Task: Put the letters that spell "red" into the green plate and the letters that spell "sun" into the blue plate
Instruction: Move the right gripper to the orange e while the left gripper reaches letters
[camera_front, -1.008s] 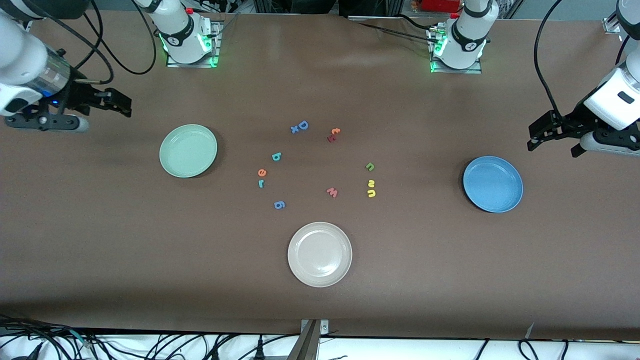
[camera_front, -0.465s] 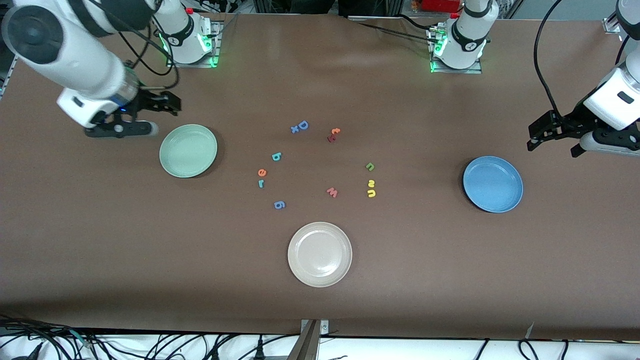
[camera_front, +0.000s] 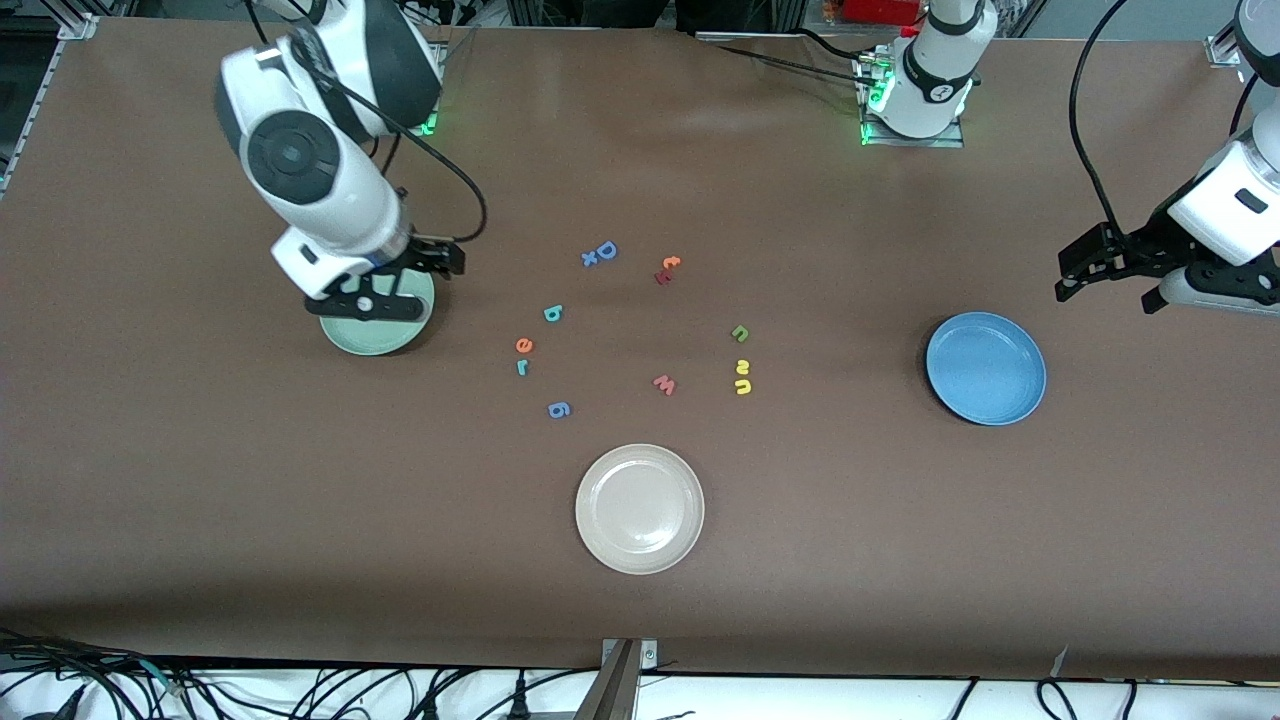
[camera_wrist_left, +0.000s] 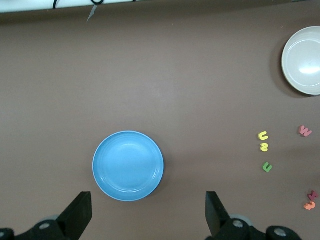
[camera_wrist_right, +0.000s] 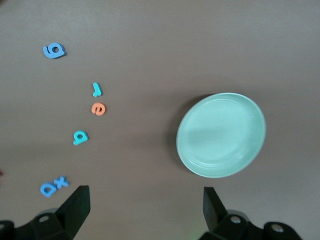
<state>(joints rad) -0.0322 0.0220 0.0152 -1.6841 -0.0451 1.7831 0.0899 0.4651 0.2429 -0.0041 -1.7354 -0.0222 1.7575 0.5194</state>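
Note:
The green plate lies toward the right arm's end of the table. My right gripper hangs open and empty over its rim. Nearer the middle lie the teal "d", orange "e" and teal "r". The green "n", yellow "s" and yellow "u" lie closer to the blue plate. My left gripper waits open beside that plate, above the table.
A cream-white plate sits nearer the front camera than the letters. Other letters lie among them: a blue "D" with a small "x", an orange "t", a red "w" and a blue "g".
My right arm has swung in from its end of the table and its gripper now hangs over the green plate. The left arm and all letters have stayed put.

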